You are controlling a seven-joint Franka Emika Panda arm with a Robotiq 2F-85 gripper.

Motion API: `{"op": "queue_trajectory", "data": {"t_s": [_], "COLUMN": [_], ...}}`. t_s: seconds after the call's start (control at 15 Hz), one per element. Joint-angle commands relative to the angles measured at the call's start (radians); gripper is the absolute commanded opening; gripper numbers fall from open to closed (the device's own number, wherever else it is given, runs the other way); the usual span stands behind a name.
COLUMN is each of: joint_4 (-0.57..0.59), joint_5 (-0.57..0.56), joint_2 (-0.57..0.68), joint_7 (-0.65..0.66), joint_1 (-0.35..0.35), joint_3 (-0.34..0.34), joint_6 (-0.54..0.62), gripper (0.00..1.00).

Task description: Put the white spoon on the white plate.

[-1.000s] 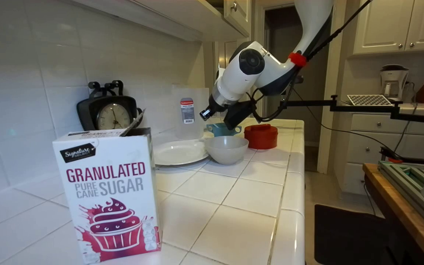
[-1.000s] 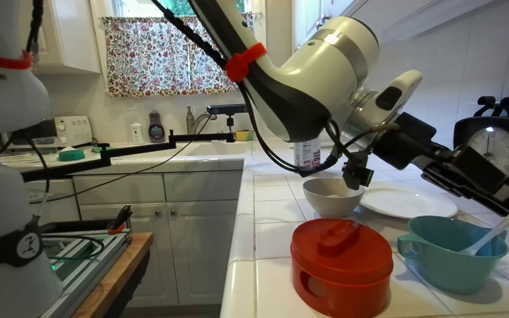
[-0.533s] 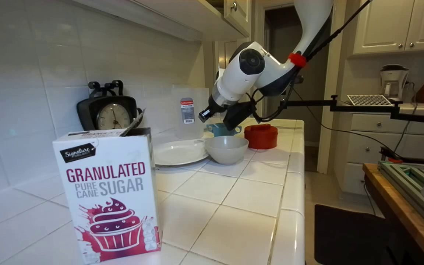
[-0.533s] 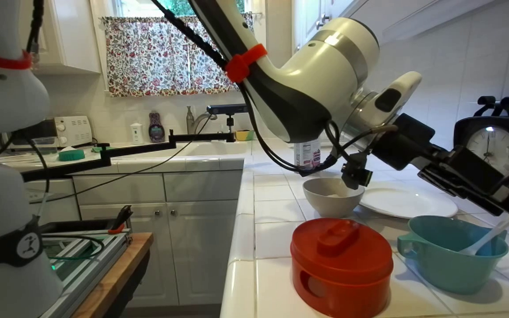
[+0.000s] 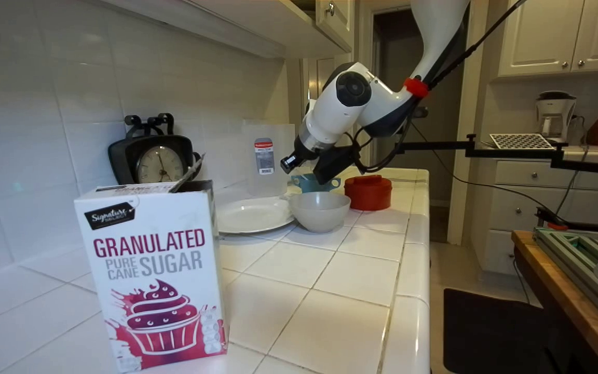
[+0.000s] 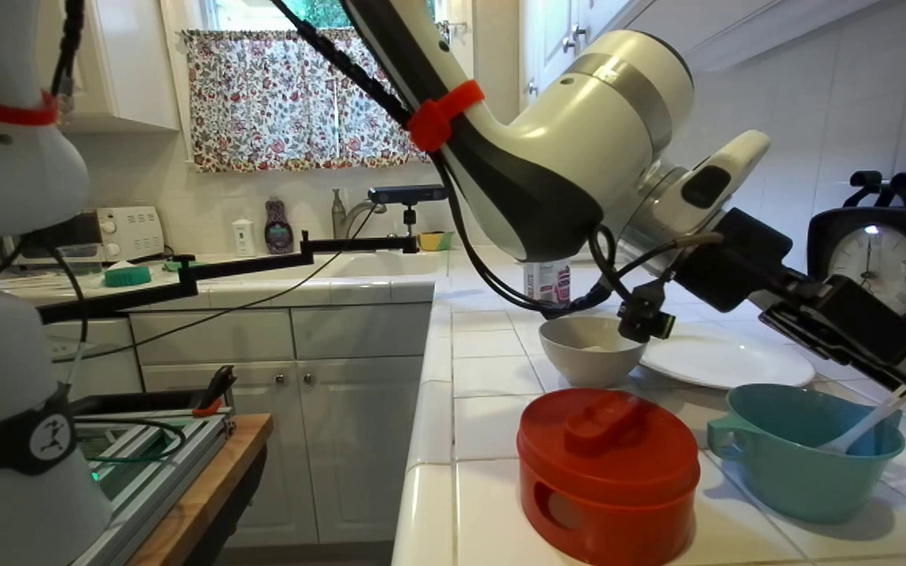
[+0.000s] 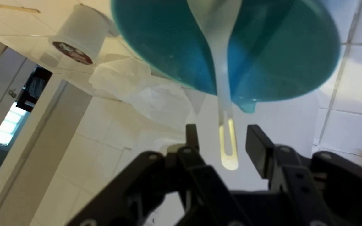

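The gripper (image 7: 224, 138) sits slightly lower than 0.5 s ago; its 2 fingers (image 7: 259, 147) stand apart, the white spoon (image 7: 221, 69) showing between them; the spoon still leans in the teal bowl (image 6: 803, 483).

In an exterior view the spoon (image 6: 850, 437) leans in the cup (image 6: 807, 479), near right on the worktop (image 6: 492, 428); wrist view puts its handle between the fingers (image 7: 259, 150). Lidded pot (image 6: 609, 479) sits left of the cup, bowl (image 6: 588, 362) behind that pot, plate (image 6: 724, 358) just right of the bowl.
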Motion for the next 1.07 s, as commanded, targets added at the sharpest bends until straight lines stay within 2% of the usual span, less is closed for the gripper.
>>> {"op": "queue_trajectory", "data": {"t_s": [0.0, 0.13, 0.2, 0.6, 1.0], "joint_4": [0.035, 0.04, 0.04, 0.018, -0.026], "joint_5": [0.007, 0.007, 0.008, -0.011, 0.042], "joint_2": [0.021, 0.021, 0.021, -0.011, -0.146], "joint_7": [0.023, 0.025, 0.025, 0.048, 0.038], "joint_1": [-0.007, -0.008, -0.008, -0.009, -0.007], "joint_3": [-0.011, -0.015, -0.015, -0.007, 0.003], "joint_6": [0.044, 0.053, 0.055, 0.058, 0.049], "gripper": [0.19, 0.03, 0.0, 0.01, 0.01]}}
